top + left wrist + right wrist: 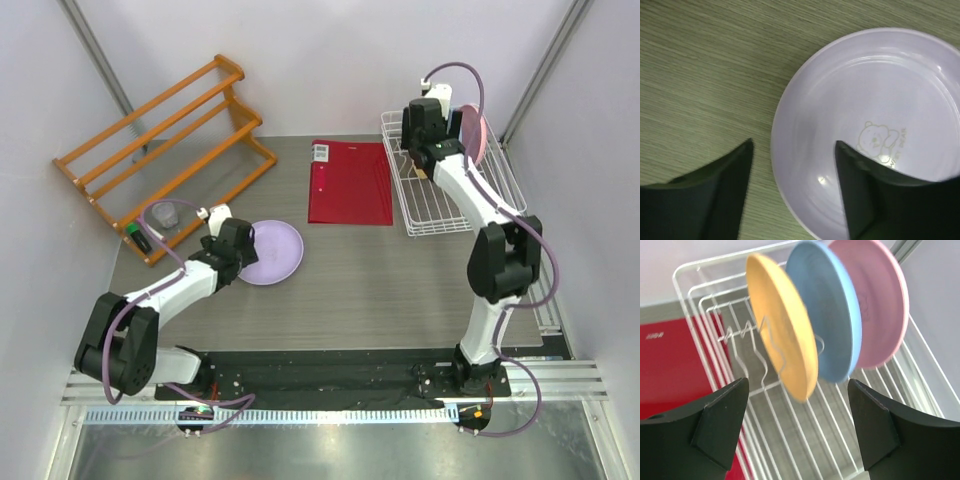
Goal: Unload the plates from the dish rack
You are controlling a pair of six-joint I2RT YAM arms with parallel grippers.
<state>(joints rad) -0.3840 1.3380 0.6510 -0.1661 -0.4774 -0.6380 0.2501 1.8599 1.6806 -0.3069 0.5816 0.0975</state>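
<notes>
The lilac plate lies flat on the table; in the left wrist view it shows a bear print. My left gripper is open and straddles the plate's left rim, one finger over the plate and one over the table. The white dish rack holds the orange-yellow plate, the light blue plate and the pink plate on edge. My right gripper is open and empty, just in front of the orange-yellow plate.
An orange wooden slatted rack stands at the back left, with a clear cup and a green marker by its near end. A red folder lies between the plate and the dish rack.
</notes>
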